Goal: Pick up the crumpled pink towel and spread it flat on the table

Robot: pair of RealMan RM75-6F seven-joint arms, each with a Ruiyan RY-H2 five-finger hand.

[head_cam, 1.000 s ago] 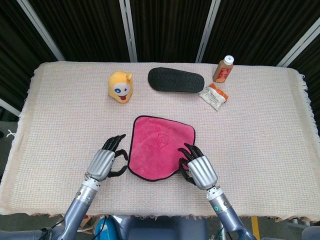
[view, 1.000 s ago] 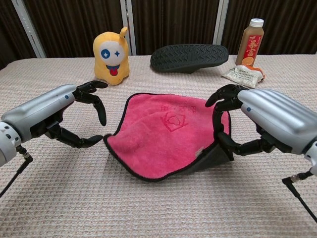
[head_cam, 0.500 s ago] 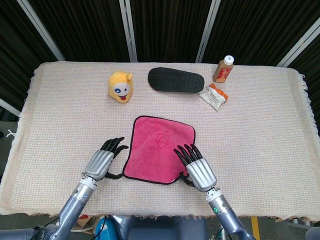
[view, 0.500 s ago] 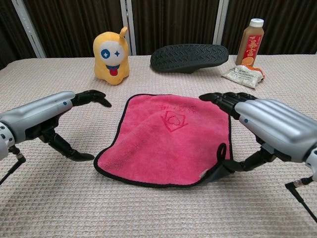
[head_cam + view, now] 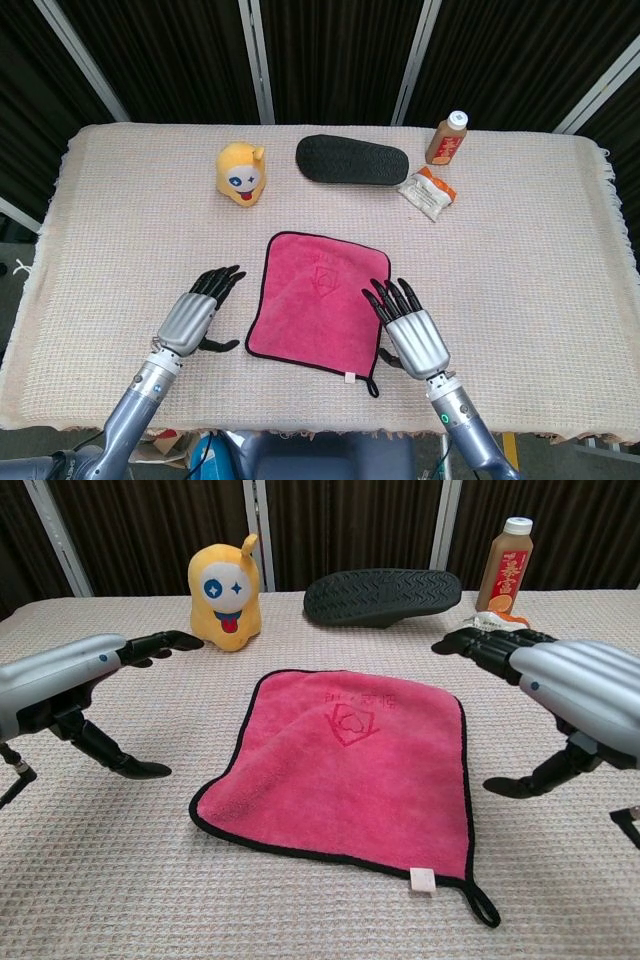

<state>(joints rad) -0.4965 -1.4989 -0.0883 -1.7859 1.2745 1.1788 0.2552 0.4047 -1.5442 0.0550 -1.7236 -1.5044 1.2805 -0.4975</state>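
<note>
While both your hands hover with fingers spread and holding nothing, the pink towel (image 5: 318,304) lies flat on the worktop (image 5: 520,260) between them, left hand (image 5: 192,318) just off its left edge, right hand (image 5: 413,335) just off its right and a touch nearer. Its slightly longer axis runs away from you, hanging loop (image 5: 484,904) at the near right corner; it looks spread already
</note>
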